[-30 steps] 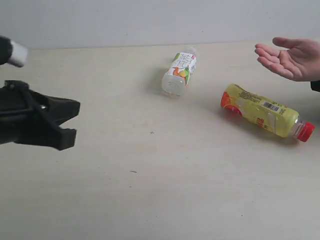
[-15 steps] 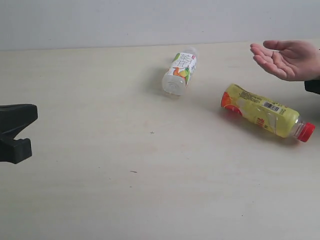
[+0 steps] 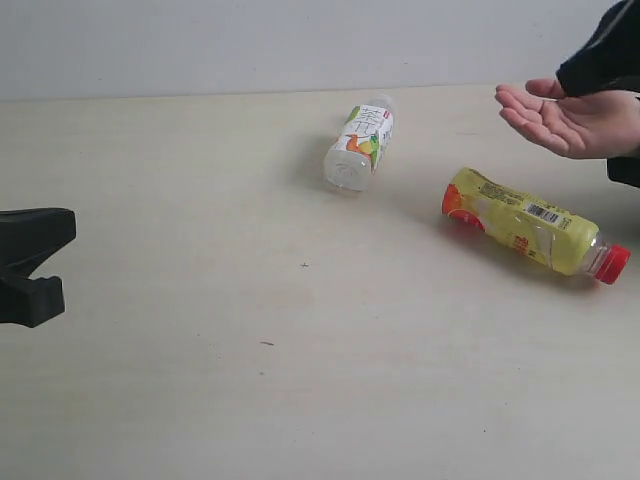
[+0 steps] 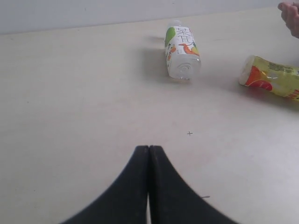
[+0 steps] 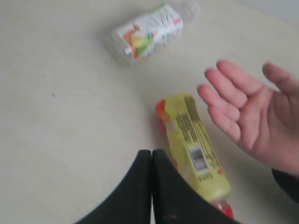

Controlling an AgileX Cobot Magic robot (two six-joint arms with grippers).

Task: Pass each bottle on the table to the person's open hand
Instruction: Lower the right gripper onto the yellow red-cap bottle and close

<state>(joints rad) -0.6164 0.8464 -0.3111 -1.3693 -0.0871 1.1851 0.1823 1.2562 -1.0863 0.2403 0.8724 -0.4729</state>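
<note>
The left black pincer (image 4: 148, 149) is clenched on nothing, tips touching. Bare pale beige tabletop (image 4: 70, 93) lies open ahead of it, up to the clear white-labelled plastic bottle (image 4: 182, 51) lying on its side. The right black pincer (image 5: 151, 153) is likewise clenched and empty. The yellow red-capped plastic bottle (image 5: 194, 149) lies just ahead of its tips, beside the person's open palm (image 5: 252, 116).

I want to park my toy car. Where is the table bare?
The table is bare across the lower part of the exterior view, from the left gripper to below the yellow bottle, and left of the clear bottle. It's crowded upper right: both bottles and the hand sit close.
</note>
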